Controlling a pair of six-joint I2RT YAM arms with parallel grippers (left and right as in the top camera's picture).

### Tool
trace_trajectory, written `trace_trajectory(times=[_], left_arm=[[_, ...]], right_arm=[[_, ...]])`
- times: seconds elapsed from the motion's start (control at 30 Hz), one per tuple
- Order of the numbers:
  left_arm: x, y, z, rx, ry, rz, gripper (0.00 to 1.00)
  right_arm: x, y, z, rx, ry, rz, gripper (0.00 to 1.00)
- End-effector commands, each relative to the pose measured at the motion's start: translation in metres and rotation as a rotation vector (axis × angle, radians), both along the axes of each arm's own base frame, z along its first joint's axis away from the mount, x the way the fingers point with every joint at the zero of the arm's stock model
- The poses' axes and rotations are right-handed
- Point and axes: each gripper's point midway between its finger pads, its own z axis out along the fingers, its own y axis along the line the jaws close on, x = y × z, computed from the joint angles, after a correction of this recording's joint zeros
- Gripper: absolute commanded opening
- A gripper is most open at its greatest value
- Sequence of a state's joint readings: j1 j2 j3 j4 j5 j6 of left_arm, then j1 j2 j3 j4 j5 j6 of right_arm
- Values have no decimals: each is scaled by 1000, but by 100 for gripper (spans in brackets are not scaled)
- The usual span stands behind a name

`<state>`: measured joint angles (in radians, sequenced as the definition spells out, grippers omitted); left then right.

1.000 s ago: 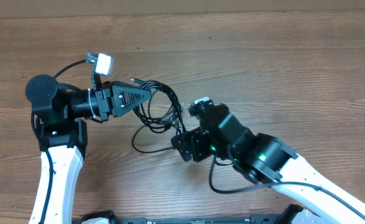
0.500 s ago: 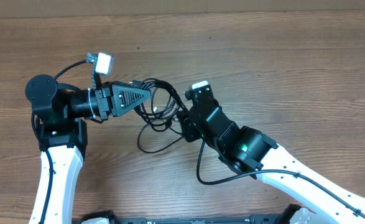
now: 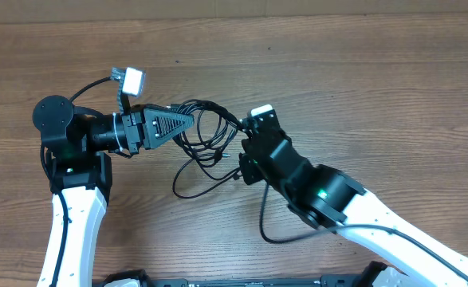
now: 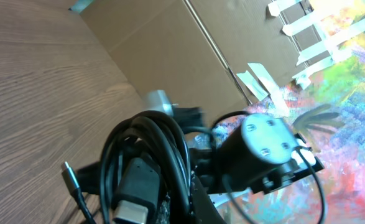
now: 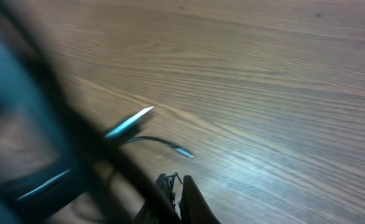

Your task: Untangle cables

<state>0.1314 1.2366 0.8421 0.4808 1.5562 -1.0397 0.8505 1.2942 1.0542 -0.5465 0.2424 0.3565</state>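
Observation:
The cables (image 3: 206, 135) are a black tangle of loops between my two arms. My left gripper (image 3: 190, 121) points right and is shut on the tangle's left side. In the left wrist view the bundle (image 4: 151, 149) fills the space over the fingertips, with a large flat plug (image 4: 135, 196) and a small metal plug tip (image 4: 69, 176) hanging down. My right gripper (image 3: 235, 158) sits at the tangle's right edge. The right wrist view is blurred. It shows the right gripper (image 5: 177, 200) shut, a dark strand (image 5: 95, 155) running into it, and two plug tips (image 5: 129, 123) beyond.
One loose loop (image 3: 187, 187) hangs above the wooden table (image 3: 377, 96) below the tangle. A thicker black robot wire (image 3: 264, 227) hangs under the right arm. The left wrist view shows a cardboard wall (image 4: 170, 56) behind the table.
My right arm swung in to the tangle's right edge, and its gripper closed there. The left arm kept still with the bundle.

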Motion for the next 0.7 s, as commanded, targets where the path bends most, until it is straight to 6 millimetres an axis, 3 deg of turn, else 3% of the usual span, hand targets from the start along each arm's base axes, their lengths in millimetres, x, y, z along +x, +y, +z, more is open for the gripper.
trace_trajectory(times=[0.0, 0.13, 0.3, 0.47, 0.5, 0.57, 0.67], left_arm=[[-2, -1, 3, 7, -43, -16, 4], [-2, -1, 3, 7, -43, -16, 4], [-2, -1, 3, 9, -54, -13, 11], [-2, -1, 3, 9, -54, -13, 61], [-2, -1, 3, 9, -54, -13, 78], [-2, -1, 3, 9, -54, -13, 99], [-3, -1, 3, 9, -54, -22, 100]], right_arm=[[-19, -2, 65, 183, -67, 53, 4], [-38, -18, 95, 247, -108, 76, 4], [-68, -19, 122, 352, -116, 186, 4], [-80, -22, 120, 353, -84, 219, 4], [-83, -21, 118, 352, -71, 229, 4], [-86, -20, 116, 353, -55, 246, 4], [-89, -16, 114, 358, -41, 267, 4]])
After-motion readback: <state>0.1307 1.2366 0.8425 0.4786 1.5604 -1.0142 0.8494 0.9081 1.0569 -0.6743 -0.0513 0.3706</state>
